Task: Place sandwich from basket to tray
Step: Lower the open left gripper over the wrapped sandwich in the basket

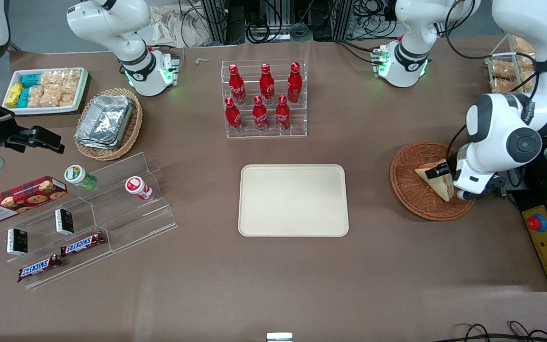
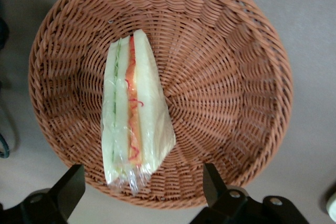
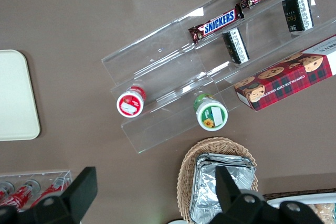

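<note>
The sandwich (image 1: 436, 182), a plastic-wrapped wedge of pale bread with red and green filling (image 2: 132, 114), lies in the round reddish-brown wicker basket (image 1: 406, 190) toward the working arm's end of the table. My left gripper (image 1: 444, 173) hangs low over the basket (image 2: 226, 93), open, one black finger (image 2: 69, 186) on each side of the sandwich's wrapped end and not touching it. The cream-beige tray (image 1: 294, 200) lies flat at the table's middle with nothing on it; its corner also shows in the right wrist view (image 3: 16, 95).
A clear rack of red bottles (image 1: 265, 97) stands farther from the camera than the tray. Toward the parked arm's end are an acrylic step shelf with snacks (image 1: 88, 213), a tan basket of foil trays (image 1: 107, 123) and a white snack tray (image 1: 45, 90). A yellow control box (image 1: 546, 242) sits beside the basket.
</note>
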Motion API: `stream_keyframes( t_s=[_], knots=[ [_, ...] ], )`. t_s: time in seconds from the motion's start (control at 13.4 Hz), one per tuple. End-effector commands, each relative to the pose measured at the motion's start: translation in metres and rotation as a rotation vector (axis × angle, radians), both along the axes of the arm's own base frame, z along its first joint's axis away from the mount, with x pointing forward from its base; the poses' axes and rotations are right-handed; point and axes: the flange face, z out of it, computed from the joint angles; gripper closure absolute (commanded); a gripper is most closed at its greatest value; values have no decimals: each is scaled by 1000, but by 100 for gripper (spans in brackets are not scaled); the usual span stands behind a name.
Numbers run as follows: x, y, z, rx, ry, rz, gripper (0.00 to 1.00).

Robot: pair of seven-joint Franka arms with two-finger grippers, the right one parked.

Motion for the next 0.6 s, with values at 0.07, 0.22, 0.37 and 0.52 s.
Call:
stream_keyframes(
  t_s=[0.07,0.22,0.37,0.52],
  knots=[
    [-3,14,-33,18,-26,62,0],
    [-6,14,-48,25,-13,100,0],
    [-11,14,-53,31,1,125,0],
    [-12,14,-54,36,2,149,7]
  ],
)
